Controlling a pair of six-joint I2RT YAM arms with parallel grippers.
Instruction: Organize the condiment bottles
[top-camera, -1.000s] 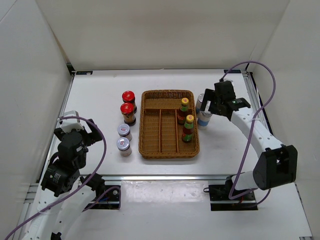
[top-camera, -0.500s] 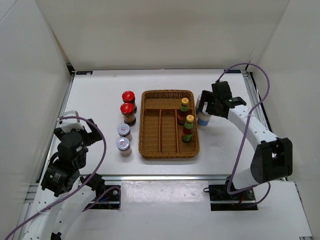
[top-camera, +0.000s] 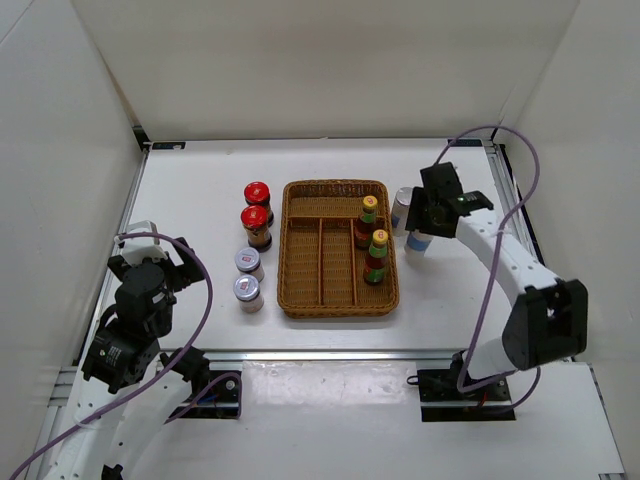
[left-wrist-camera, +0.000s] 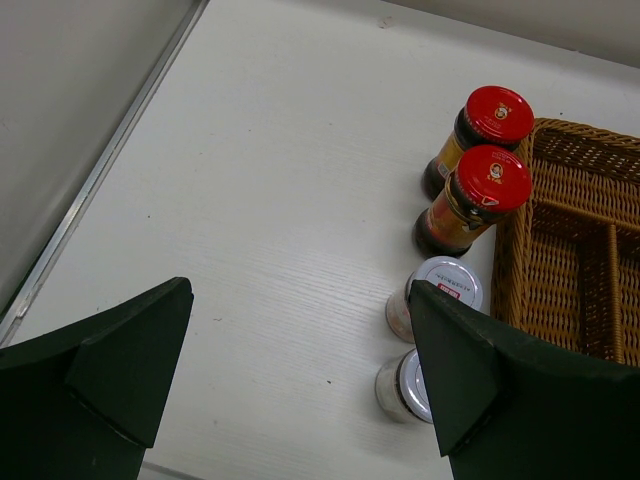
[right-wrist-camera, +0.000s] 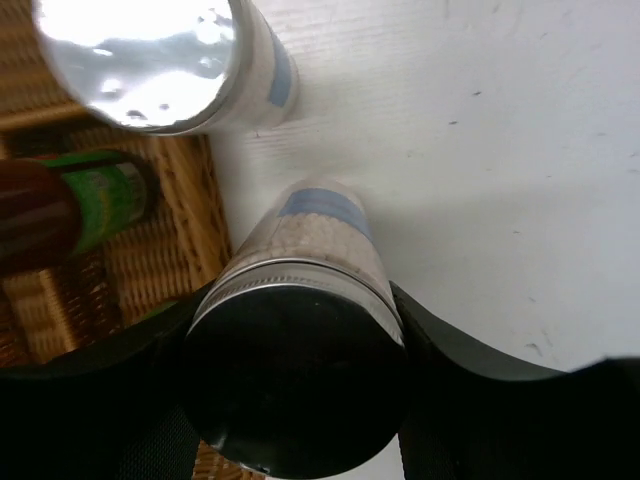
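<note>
The right gripper (right-wrist-camera: 295, 388) has closed since a second ago: its jaws, then wide apart, now clamp the cap of one silver-capped white bottle (top-camera: 417, 241) just right of the wicker tray (top-camera: 338, 306). The second white bottle (top-camera: 402, 206) stands free beside it (closer to the tray's far right corner). Nothing else has moved: both red sauce bottles (top-camera: 377, 257) stand in the tray's right compartment. The red-lidded jars (top-camera: 257, 193) and silver-lidded jars (top-camera: 248, 261) line its left side. The left gripper (left-wrist-camera: 300, 290) hovers left of the tray, jaws wide apart.
</note>
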